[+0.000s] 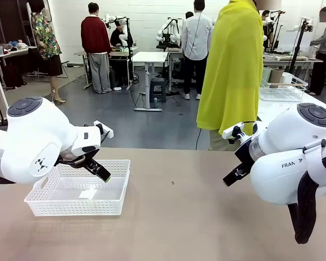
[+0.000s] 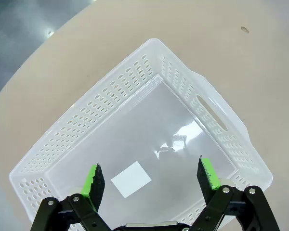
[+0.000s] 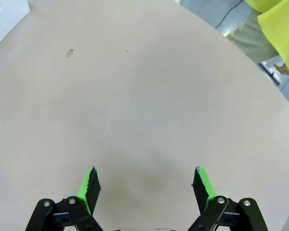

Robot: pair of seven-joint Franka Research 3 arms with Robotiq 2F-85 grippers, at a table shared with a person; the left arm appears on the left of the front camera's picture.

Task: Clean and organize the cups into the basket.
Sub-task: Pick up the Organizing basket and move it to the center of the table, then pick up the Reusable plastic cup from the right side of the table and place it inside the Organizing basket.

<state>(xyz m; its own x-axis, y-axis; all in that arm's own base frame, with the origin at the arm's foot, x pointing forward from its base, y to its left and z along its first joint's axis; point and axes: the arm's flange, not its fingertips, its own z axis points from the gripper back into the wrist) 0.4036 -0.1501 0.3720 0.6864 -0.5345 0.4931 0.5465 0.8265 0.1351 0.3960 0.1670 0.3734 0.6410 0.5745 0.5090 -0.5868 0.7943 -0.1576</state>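
front view gives you the tan counter (image 1: 185, 217) running across the whole near half, with a person in a long yellow garment (image 1: 233, 65) standing at its far edge, right of centre. the white lattice basket (image 1: 76, 205) sits on the counter's left part, upright, with nothing in it but a white label (image 1: 88, 193) on its floor. your left end effector (image 1: 102, 173) hangs tilted over the basket's far right part, above the floor and not touching it. in the left wrist view you see it released (image 2: 151, 174), its green pads (image 2: 93, 179) spread wide above the basket (image 2: 135, 82) and the label (image 2: 131, 179) between them. your right end effector (image 1: 233, 175) hovers over bare counter on the right, well apart from the basket. the right wrist view shows it released too (image 3: 146, 180), with nothing between the pads. the mint cup (image 1: 267, 74) and the tan cup (image 1: 276, 75) stand upright side by side on a white side table far right, at a clear wire basket (image 1: 282, 89); you cannot tell whether they are inside it or behind it. a small dark mark (image 3: 70, 53) dots the counter.
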